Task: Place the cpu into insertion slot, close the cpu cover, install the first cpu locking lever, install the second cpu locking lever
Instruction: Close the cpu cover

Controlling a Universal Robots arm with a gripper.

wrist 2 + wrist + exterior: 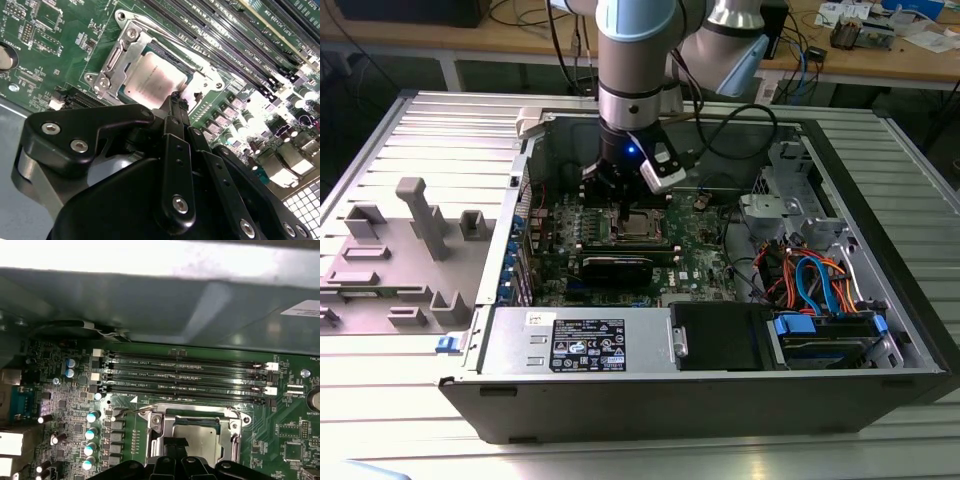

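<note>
The cpu [150, 82], a dull silver square, lies in the insertion slot [131, 34] on the green board, and it also shows in the first wrist view [200, 436]. The cpu cover [116, 61], a silver frame, lies flat around it. A thin wire locking lever [165, 36] runs along the slot's side nearest the memory slots; its end [120, 413] sticks out past the socket's corner. My gripper [175, 96] is shut, its black tips together right at the cpu's edge with nothing seen between them. In the exterior view my gripper [620, 205] hangs over the socket [642, 226].
Long black memory slots [185, 374] run beside the socket. A black card [617, 267] sits just in front of it in the exterior view. The case wall [150, 305] rises behind the board. Cables and drive bays [820, 285] fill the exterior view's right. A grey fixture [420, 215] stands outside the case.
</note>
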